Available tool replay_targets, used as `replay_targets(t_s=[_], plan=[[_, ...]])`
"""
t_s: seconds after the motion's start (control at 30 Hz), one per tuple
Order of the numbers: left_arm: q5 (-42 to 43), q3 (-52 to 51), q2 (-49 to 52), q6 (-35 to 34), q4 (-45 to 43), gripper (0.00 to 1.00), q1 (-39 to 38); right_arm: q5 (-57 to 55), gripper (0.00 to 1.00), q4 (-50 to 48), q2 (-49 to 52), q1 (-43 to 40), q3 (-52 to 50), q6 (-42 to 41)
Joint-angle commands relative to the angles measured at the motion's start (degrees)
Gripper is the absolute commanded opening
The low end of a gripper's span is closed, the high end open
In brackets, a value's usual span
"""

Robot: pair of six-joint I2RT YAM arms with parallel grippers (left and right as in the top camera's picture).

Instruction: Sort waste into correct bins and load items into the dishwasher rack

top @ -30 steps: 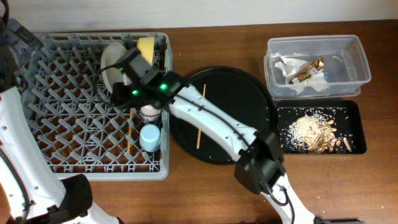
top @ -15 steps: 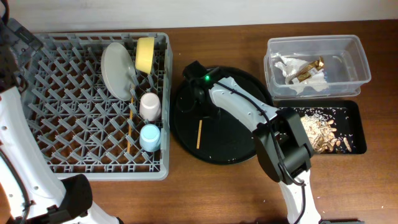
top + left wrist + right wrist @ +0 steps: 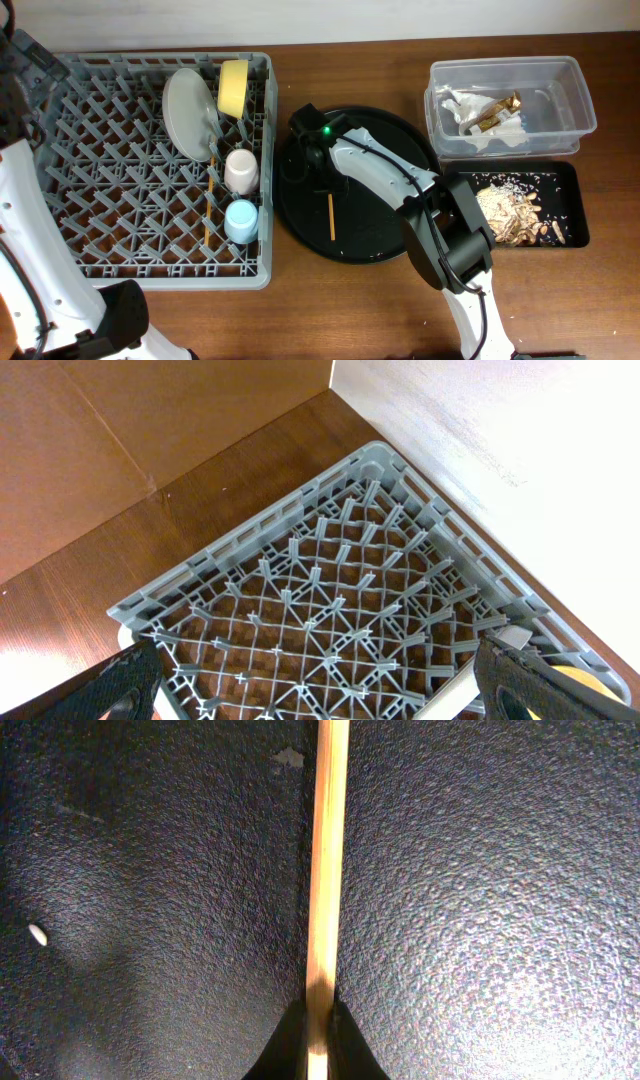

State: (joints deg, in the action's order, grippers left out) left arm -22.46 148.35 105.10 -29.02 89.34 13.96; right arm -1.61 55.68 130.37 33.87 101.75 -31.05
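Note:
The grey dishwasher rack [image 3: 100, 180] holds the pale plate [image 3: 188, 100], yellow bowl [image 3: 234, 85], pink cup [image 3: 241, 170], blue cup [image 3: 241, 220] and one chopstick [image 3: 209, 215]. The other chopstick [image 3: 331, 217] lies on the round black tray [image 3: 400, 140]. My right gripper [image 3: 327, 188] is over that tray. In the right wrist view its fingers [image 3: 320, 1025] are shut on the chopstick [image 3: 328, 860], right at the tray surface. My left gripper [image 3: 320, 690] is open and empty above the rack's [image 3: 330, 600] far left corner.
The clear tub [image 3: 575, 95] at the back right holds white napkins [image 3: 470, 135] and the brown-gold wrapper [image 3: 495, 112]. The shallow black tray [image 3: 570, 210] in front of it holds rice and brownish scraps [image 3: 505, 215]. A few rice grains lie on the round tray.
My right arm has moved from over the rack to the round tray and closed on the chopstick there. The chopstick has shifted slightly right. The left arm has not moved.

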Motion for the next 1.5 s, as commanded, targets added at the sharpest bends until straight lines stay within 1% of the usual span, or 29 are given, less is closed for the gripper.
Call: replay_targets(t_s=[0.0,0.03,0.07,0.1,0.17,0.2,0.23,0.27,0.4,0.47,0.6,0.63,0.7,0.8,0.83,0.87,0.9,0.97,1.0,1.03,1.07,1.1,1.13,1.17,1.23,1.27,1.33,1.4,1.47], plan=[[0.2,0.7,-0.8,-0.5,-0.1,1.0,0.1,-0.2,0.04,2.4,0.5,-0.5,1.1,0.1],[0.2,0.7,-0.8,-0.5,-0.1,0.99,0.1,0.0,0.04,4.6,-0.2,-1.1,3.1,0.1],[0.2,0.7,-0.8,-0.5,-0.1,0.99,0.2,4.8,0.04,6.6,-2.9,-2.5,7.4,0.7],[0.2,0.7,-0.8,-0.5,-0.1,0.99,0.1,12.5,0.04,6.5,-5.0,-3.2,12.1,1.0],[0.2,0.7,-0.8,-0.5,-0.1,0.99,0.2,21.6,0.04,6.3,-6.5,-3.2,21.6,1.0],[0.2,0.7,-0.8,-0.5,-0.1,0.99,0.1,27.2,0.04,3.7,-6.5,-3.1,24.5,1.0],[0.2,0.7,-0.8,-0.5,-0.1,0.99,0.2,32.2,0.04,-2.6,-6.5,-2.5,24.9,-0.6],[0.2,0.7,-0.8,-0.5,-0.1,0.99,0.1,32.2,0.04,-8.3,-6.2,-0.5,24.9,-2.5],[0.2,0.7,-0.8,-0.5,-0.1,0.99,0.2,24.7,0.04,-18.0,-3.8,7.6,24.9,-8.9],[0.2,0.7,-0.8,-0.5,-0.1,0.99,0.1,20.3,0.04,-20.9,-1.6,11.3,24.9,-11.9],[0.2,0.7,-0.8,-0.5,-0.1,0.99,0.1,17.4,0.07,-21.3,0.7,13.5,24.9,-11.9],[0.2,0.7,-0.8,-0.5,-0.1,0.99,0.2,17.4,0.18,-22.3,1.1,13.7,24.9,-11.9],[0.2,0.7,-0.8,-0.5,-0.1,0.99,0.2,17.4,0.23,-23.0,1.3,13.8,24.9,-11.9],[0.2,0.7,-0.8,-0.5,-0.1,0.99,0.2,17.4,0.22,-23.0,1.3,13.7,24.9,-11.9],[0.2,0.7,-0.8,-0.5,-0.1,0.99,0.1,18.8,0.17,-22.9,1.3,13.7,24.9,-11.1],[0.2,0.7,-0.8,-0.5,-0.1,0.99,0.2,22.1,0.12,-23.0,0.9,13.3,24.9,-6.0],[0.2,0.7,-0.8,-0.5,-0.1,0.99,0.1,22.6,0.13,-21.9,-0.4,12.7,24.9,-1.7],[0.2,0.7,-0.8,-0.5,-0.1,0.99,0.2,22.5,0.38,-16.8,-4.7,10.9,24.9,10.6],[0.2,0.7,-0.8,-0.5,-0.1,0.99,0.1,20.8,0.51,-11.4,-7.9,9.5,24.9,18.0],[0.2,0.7,-0.8,-0.5,-0.1,0.99,0.1,17.1,0.55,-7.3,-10.3,8.5,24.9,21.0],[0.2,0.7,-0.8,-0.5,-0.1,0.99,0.1,8.2,0.6,0.7,-14.8,6.5,24.9,26.3],[0.2,0.7,-0.8,-0.5,-0.1,0.99,0.1,2.2,0.69,5.8,-17.8,5.0,24.9,28.1],[0.2,0.7,-0.8,-0.5,-0.1,1.0,0.1,-2.7,0.81,10.4,-20.4,3.7,24.9,28.1],[0.2,0.7,-0.8,-0.5,-0.1,0.99,0.1,-6.9,0.98,16.2,-24.0,1.5,24.9,28.1],[0.2,0.7,-0.8,-0.5,-0.1,0.99,0.1,-7.2,0.98,25.4,-27.0,-1.1,24.9,28.1],[0.2,0.7,-0.8,-0.5,-0.1,0.99,0.1,-11.2,0.99,31.2,-27.6,-2.1,24.9,31.3],[0.2,0.7,-0.8,-0.5,-0.1,0.99,0.1,-16.0,0.98,41.6,-27.7,-3.2,24.7,32.0],[0.2,0.7,-0.8,-0.5,-0.1,0.99,0.1,-18.1,0.99,41.7,-27.8,-4.4,24.7,32.1],[0.2,0.7,-0.8,-0.5,-0.1,0.99,0.1,-13.1,0.98,41.7,-28.6,-9.6,24.7,32.1]])
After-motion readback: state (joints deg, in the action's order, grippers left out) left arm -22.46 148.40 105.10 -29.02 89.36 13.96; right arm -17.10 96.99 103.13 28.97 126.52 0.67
